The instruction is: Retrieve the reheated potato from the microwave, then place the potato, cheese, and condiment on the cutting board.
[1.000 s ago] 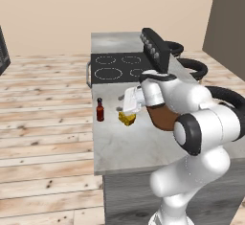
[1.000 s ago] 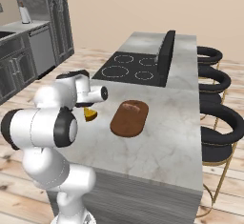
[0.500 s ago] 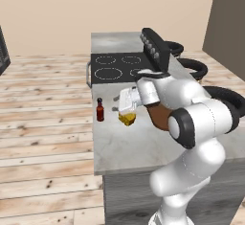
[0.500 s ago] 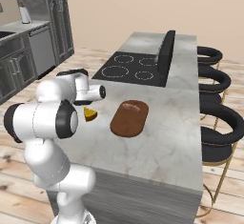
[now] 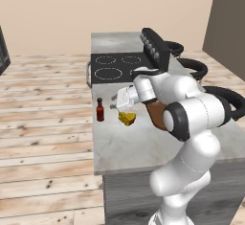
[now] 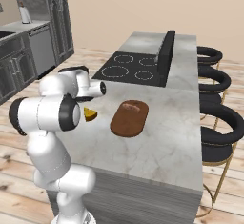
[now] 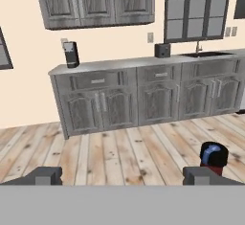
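A long grey marble island [image 6: 157, 137] carries everything, with a black stovetop [image 5: 114, 67] set into its far half and a row of black stools [image 6: 217, 130] along its far side at 3 o'clock in the right base view. In the hand view, grey wall cabinets [image 7: 143, 99] run across the room beyond a plank floor. On the island, the cutting board [image 6: 129, 117] lies flat, its long axis running toward the stovetop at about 1 o'clock in the right base view; the arm's elbow hides most of it from the left. The cheese [image 5: 127, 118] sits at 9 o'clock of the board, well apart, directly under the gripper [image 5: 119, 102], whose jaws stand spread wide with nothing between them. The condiment [image 5: 100, 110] stands upright just beside the cheese at 9 o'clock, cap up; its cap rises by one fingertip [image 7: 203, 175] in the hand view.
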